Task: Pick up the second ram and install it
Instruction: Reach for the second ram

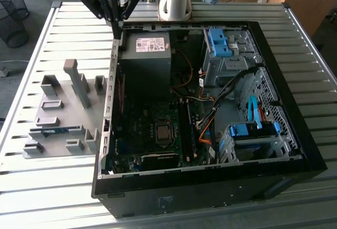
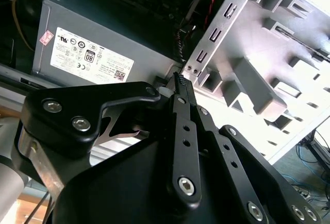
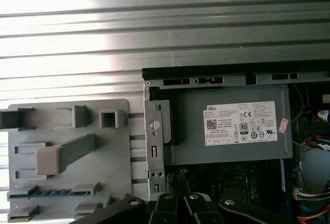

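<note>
the claw (image 1: pixel 117 25) is shut with nothing in it. it hangs over a far corner of the open computer box (image 1: pixel 297 131), just by the grey power box (image 1: pixel 147 63) with a white sticker (image 1: pixel 150 45) full of tiny print. the second ram (image 1: pixel 50 130), a thin blue stick, lies in a slot of the grey tray (image 1: pixel 66 105) on the table (image 1: pixel 31 187), at the tray's edge far from the claw.

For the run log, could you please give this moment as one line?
gripper: shut, empty | above: case edge | ram: in holder
</note>
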`<state>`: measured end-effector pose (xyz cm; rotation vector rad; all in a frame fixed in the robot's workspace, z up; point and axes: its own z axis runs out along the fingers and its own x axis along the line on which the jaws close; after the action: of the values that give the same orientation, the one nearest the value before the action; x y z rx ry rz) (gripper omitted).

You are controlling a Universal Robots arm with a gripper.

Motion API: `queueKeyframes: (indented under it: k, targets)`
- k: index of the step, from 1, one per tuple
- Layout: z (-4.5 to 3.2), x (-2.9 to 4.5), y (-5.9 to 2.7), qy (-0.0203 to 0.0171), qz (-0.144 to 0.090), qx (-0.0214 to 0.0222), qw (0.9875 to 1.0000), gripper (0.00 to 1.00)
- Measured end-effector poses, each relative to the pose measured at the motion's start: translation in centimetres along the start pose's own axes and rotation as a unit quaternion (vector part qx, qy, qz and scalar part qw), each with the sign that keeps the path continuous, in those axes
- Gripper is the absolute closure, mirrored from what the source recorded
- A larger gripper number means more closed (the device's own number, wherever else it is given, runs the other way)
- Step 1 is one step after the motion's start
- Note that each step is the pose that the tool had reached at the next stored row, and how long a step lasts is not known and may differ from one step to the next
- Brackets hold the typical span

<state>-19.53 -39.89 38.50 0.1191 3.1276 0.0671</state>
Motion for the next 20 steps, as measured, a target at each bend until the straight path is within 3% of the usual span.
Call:
queueKeyframes:
  k: [20]
  targets:
    - [0.04,0.46,-0.04,0.0001,0.0,0.0,1.0,0.9]
